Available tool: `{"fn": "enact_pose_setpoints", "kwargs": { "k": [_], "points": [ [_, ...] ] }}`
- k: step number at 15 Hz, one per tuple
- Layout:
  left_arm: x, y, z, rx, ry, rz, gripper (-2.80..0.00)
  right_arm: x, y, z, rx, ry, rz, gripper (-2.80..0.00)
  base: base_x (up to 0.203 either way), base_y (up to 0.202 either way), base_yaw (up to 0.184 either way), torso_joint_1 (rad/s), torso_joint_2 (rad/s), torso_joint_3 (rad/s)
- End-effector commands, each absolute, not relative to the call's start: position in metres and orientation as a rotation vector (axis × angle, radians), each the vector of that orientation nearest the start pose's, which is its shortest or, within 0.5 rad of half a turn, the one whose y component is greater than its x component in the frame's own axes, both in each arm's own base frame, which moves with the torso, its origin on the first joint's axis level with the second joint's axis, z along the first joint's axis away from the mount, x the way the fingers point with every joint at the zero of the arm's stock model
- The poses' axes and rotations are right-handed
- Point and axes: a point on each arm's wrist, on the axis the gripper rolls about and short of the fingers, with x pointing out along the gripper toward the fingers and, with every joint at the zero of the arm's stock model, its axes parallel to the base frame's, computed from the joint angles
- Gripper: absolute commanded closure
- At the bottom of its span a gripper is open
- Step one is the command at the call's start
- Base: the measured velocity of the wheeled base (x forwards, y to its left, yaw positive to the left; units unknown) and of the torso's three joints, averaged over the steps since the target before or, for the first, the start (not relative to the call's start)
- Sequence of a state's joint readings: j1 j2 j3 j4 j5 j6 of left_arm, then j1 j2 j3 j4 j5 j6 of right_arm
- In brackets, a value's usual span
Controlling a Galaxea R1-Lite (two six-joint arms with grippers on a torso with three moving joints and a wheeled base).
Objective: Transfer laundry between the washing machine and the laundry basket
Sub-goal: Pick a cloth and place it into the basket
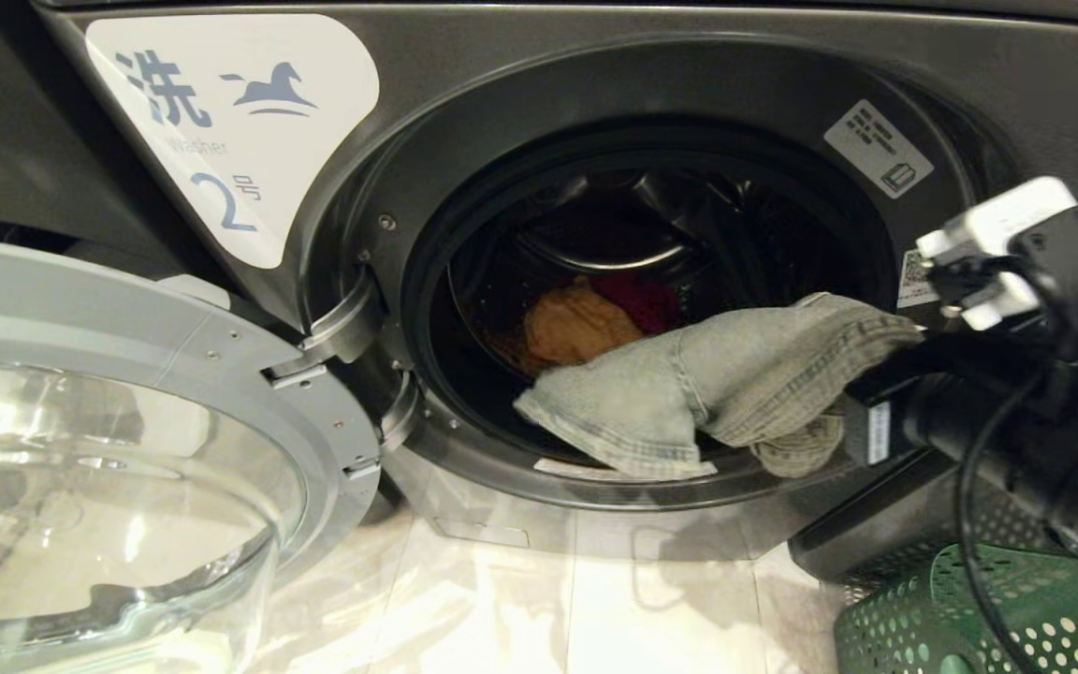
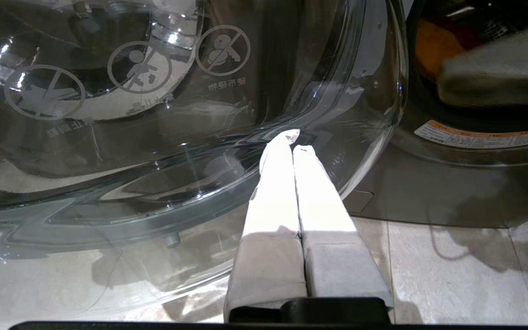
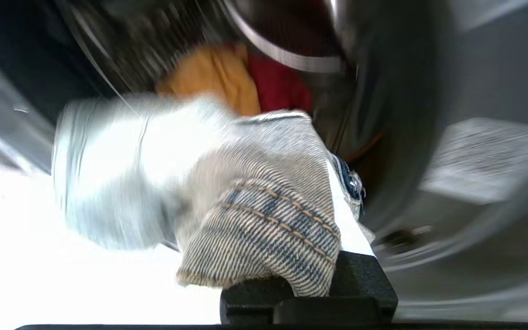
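Observation:
The washing machine (image 1: 988, 103), labelled 2, stands with its round glass door (image 1: 127, 449) swung open to the left. A grey-beige denim garment (image 1: 717, 384) of the laundry hangs across the drum mouth, and my right gripper (image 1: 862, 388) is shut on its right end, its fingers buried in the cloth (image 3: 264, 215). Deeper in the drum lie an orange-yellow garment (image 1: 576, 323) and a red one (image 1: 637, 300). The green perforated laundry basket (image 1: 997, 608) sits low at the right, under my right arm. My left gripper (image 2: 294, 140) is shut and empty beside the glass door.
The open door (image 2: 154, 137) fills the left side, close to my left fingers (image 2: 277, 192). Pale tiled floor (image 1: 548, 608) lies below the drum mouth. A black cable (image 1: 969, 524) hangs from the right arm over the basket.

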State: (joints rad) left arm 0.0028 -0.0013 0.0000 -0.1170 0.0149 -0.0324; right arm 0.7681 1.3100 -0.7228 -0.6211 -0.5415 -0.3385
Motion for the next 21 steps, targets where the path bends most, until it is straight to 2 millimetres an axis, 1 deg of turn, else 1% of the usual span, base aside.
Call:
{"fn": "enact_pose_setpoints", "kwargs": {
  "k": [1,3,6,9,12,21],
  "points": [
    [-0.02,0.0,0.076,-0.031,-0.078,0.017,0.0,0.119,0.101,0.284,-0.299,-0.211,0.258,0.0,0.0,0.0,0.0,0.0,0.0,0.0],
    [-0.02,0.0,0.076,-0.031,-0.078,0.017,0.0,0.098,0.082,0.287,-0.331,-0.237,0.276,0.0,0.0,0.0,0.0,0.0,0.0,0.0],
    [-0.02,0.0,0.076,-0.031,-0.078,0.017,0.0,0.07,0.054,0.276,-0.39,-0.2,0.294,0.0,0.0,0.0,0.0,0.0,0.0,0.0],
    [-0.02,0.0,0.076,-0.031,-0.078,0.017,0.0,0.052,0.038,0.267,-0.424,-0.169,0.306,0.0,0.0,0.0,0.0,0.0,0.0,0.0],
    [-0.02,0.0,0.076,-0.031,-0.078,0.017,0.0,0.047,0.033,0.261,-0.435,-0.163,0.329,0.0,0.002,0.003,-0.038,0.002,0.0,0.002],
    [-0.02,0.0,0.076,-0.031,-0.078,0.017,0.0,0.046,0.032,0.258,-0.444,-0.155,0.318,0.0,0.0,0.009,-0.172,0.003,0.0,0.002]
  ]
}}
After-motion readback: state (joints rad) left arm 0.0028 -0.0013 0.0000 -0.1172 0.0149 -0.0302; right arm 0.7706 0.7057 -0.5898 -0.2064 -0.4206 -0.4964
